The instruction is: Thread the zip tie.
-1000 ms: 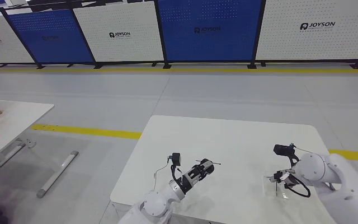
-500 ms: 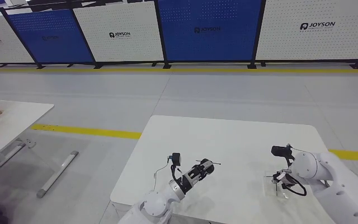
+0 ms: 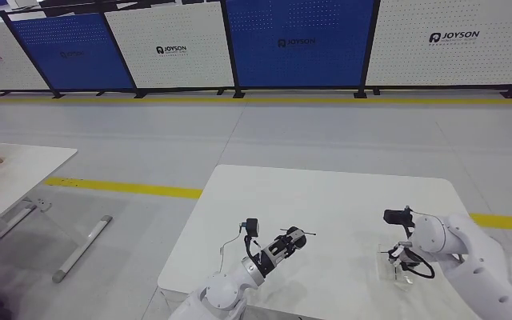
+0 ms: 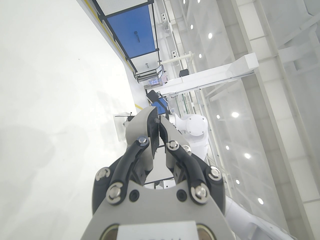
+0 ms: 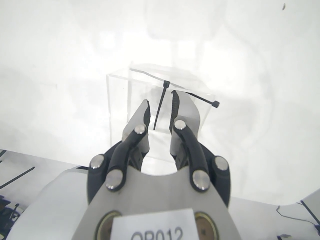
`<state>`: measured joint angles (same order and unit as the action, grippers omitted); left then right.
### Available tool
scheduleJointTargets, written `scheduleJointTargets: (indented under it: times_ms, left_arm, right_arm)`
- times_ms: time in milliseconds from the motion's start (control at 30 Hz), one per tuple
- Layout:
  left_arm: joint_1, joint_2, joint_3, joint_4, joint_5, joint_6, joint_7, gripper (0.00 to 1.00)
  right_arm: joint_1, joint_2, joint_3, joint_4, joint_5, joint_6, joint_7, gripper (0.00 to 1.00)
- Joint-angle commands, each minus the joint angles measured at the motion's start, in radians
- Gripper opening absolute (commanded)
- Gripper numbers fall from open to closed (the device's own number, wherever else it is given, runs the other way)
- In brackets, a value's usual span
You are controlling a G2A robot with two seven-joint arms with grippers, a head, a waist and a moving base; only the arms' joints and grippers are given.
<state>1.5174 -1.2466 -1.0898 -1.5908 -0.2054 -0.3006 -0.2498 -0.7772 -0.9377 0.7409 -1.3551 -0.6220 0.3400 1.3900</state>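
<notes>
The left gripper point(image 4: 156, 115) is held above the white table point(image 3: 336, 200), clenched on a black zip tie point(image 3: 307, 234). A thin end of it juts free past the fingertips. This looks like a way to keep that end off the surface and open to threading.

Well apart to the right, a clear box point(image 5: 117, 101) stands on the table. It seems meant to lift the ties clear so fingers can close around a strap. A hanging zip tie point(image 5: 160, 106) has its head at the box's top edge, and its strap drops down the near wall. The right gripper point(image 5: 160, 97) is released, with one finger on each side of that strap, apparently not touching it. A second zip tie point(image 5: 202, 99) lies across the box top just beyond.
</notes>
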Motion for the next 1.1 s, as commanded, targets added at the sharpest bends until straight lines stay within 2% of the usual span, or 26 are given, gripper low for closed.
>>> scheduleJointTargets:
  times_ms: [0,67,100,133,400,567,667,767,933,1067]
  left_arm:
    - [0.000,0.000,0.000,0.000,0.000,0.000,0.000,0.00]
    - [0.000,0.000,0.000,0.000,0.000,0.000,0.000,0.00]
    - [0.000,0.000,0.000,0.000,0.000,0.000,0.000,0.00]
    - [0.000,0.000,0.000,0.000,0.000,0.000,0.000,0.00]
    - [0.000,0.000,0.000,0.000,0.000,0.000,0.000,0.00]
    - [0.000,0.000,0.000,0.000,0.000,0.000,0.000,0.00]
    - [0.000,0.000,0.000,0.000,0.000,0.000,0.000,0.00]
    - [0.000,0.000,0.000,0.000,0.000,0.000,0.000,0.00]
    - [0.000,0.000,0.000,0.000,0.000,0.000,0.000,0.00]
    - [0.000,0.000,0.000,0.000,0.000,0.000,0.000,0.00]
  right_arm:
    - [0.012,-0.002,-0.016,0.010,0.005,0.000,0.000,0.18]
    - [0.025,-0.004,-0.033,0.024,0.014,0.000,0.000,0.13]
    - [0.031,-0.005,-0.040,0.030,0.018,0.000,0.000,0.04]
    - [0.039,-0.007,-0.049,0.036,0.023,0.000,0.000,0.00]
    - [0.059,0.003,-0.077,0.025,0.053,0.000,0.000,0.00]
    - [0.038,0.029,-0.038,-0.018,0.069,0.000,0.000,0.00]
    - [0.002,0.048,0.029,-0.061,0.077,0.000,0.000,0.00]
    - [-0.062,0.064,0.137,-0.120,0.086,0.000,-0.020,0.00]
    - [-0.224,0.081,0.318,-0.241,0.104,0.000,-0.122,0.00]
    - [-0.321,0.084,0.407,-0.316,0.093,0.000,-0.165,0.00]
